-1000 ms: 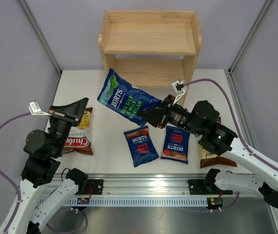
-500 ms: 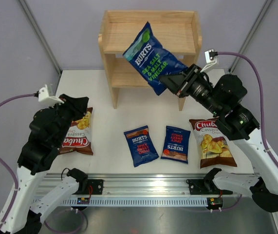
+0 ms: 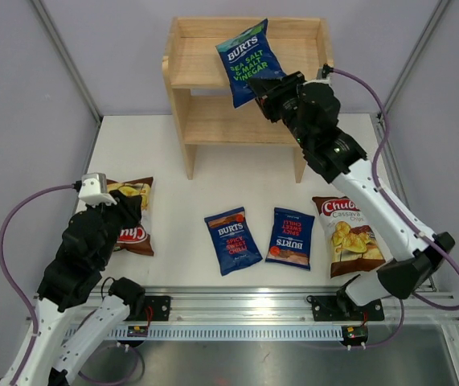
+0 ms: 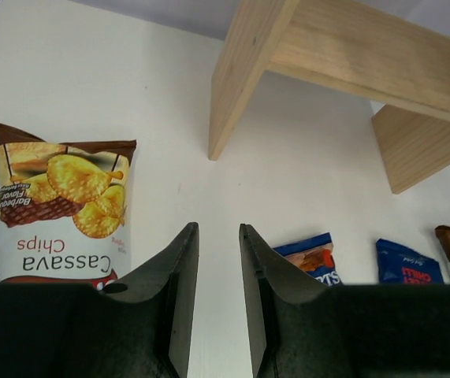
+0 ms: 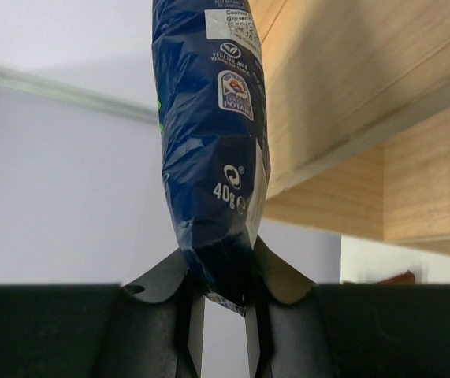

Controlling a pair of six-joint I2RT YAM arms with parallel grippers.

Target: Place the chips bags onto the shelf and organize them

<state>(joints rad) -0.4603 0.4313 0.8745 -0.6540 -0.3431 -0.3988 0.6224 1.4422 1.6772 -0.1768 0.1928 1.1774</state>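
My right gripper (image 3: 271,90) is shut on the edge of a dark blue Burts sea salt bag (image 3: 247,61) and holds it up over the top tier of the wooden shelf (image 3: 182,66). In the right wrist view the bag (image 5: 209,142) stands out from my jaws beside the shelf (image 5: 343,102). Two small blue Burts bags (image 3: 231,240) (image 3: 289,236) lie flat at the table's front middle. One brown Chuba bag (image 3: 348,234) lies at the right. The other (image 3: 133,217) lies at the left, partly under my left gripper (image 3: 124,211). That gripper (image 4: 214,240) is open and empty above the table.
The shelf's lower tier (image 3: 237,121) holds nothing. Metal frame posts (image 3: 68,64) rise at the back corners, with grey walls behind. The arms' base rail (image 3: 245,310) runs along the near edge.
My right gripper has carried the sea salt bag up from the table and back, to over the shelf's top tier. My left arm has pulled back toward the near edge.
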